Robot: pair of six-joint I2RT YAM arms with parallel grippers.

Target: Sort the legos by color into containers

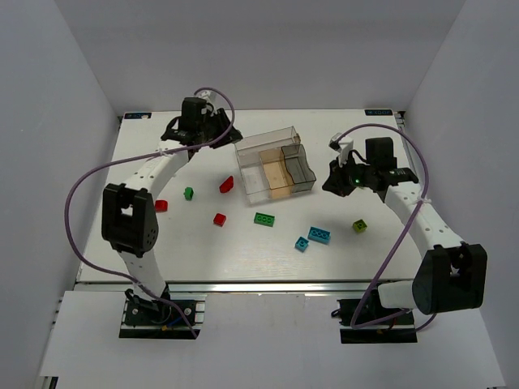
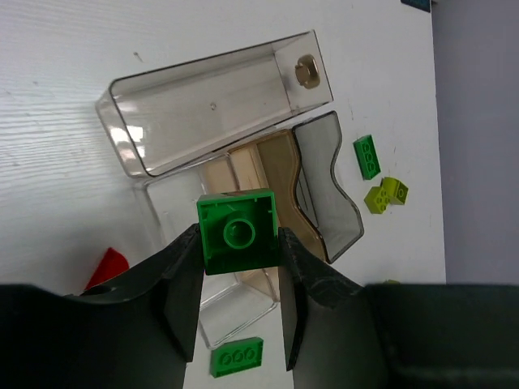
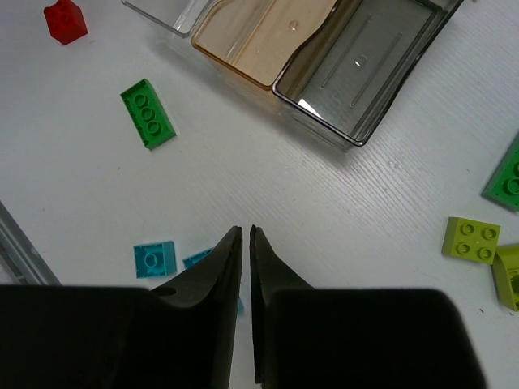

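My left gripper (image 2: 239,243) is shut on a dark green brick (image 2: 238,232) and holds it above the containers (image 2: 219,105): two clear bins, a tan bin (image 2: 258,166) and a smoky bin (image 2: 324,190). In the top view the left gripper (image 1: 217,130) is at the left rear of the containers (image 1: 272,166). My right gripper (image 3: 245,230) is shut and empty above the table, in front of the smoky bin (image 3: 365,73); in the top view the right gripper (image 1: 332,180) is just right of the containers. All bins look empty of bricks.
Loose bricks lie in front of the bins: red ones (image 1: 161,205) (image 1: 226,185) (image 1: 219,219), green ones (image 1: 189,193) (image 1: 264,219), cyan ones (image 1: 301,243) (image 1: 319,235), a lime one (image 1: 359,225). Right of the bins lie a green brick (image 2: 366,156) and lime bricks (image 2: 385,194).
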